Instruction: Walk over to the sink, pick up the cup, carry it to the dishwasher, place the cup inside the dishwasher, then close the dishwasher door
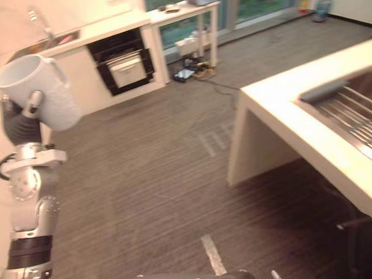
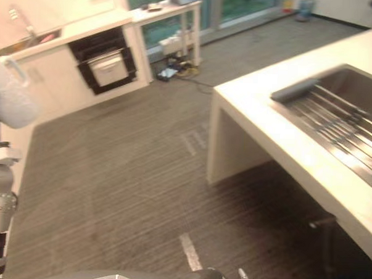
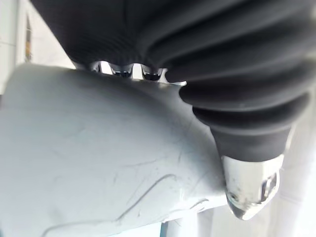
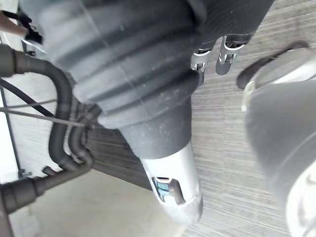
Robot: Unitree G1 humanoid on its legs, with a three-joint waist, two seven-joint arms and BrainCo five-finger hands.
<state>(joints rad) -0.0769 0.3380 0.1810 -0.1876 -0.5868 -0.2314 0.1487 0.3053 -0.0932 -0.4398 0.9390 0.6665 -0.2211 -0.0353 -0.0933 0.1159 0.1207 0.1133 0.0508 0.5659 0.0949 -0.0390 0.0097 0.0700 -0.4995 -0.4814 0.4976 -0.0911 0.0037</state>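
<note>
Gripping white ceramic handled mug (image 1: 37, 86) in left hand (image 1: 20, 127), fingers and thumb curled round its body. Raised at far left above grey striped carpet (image 1: 153, 175), well apart from black-fronted dishwasher (image 1: 124, 62) under far white counter (image 1: 110, 26). Near white counter with steel sink (image 1: 354, 103) at right. Right hand (image 4: 170, 190) over carpet; fingers spread open.

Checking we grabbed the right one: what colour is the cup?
Plain white ceramic cup, clearest in the left eye view.
</note>
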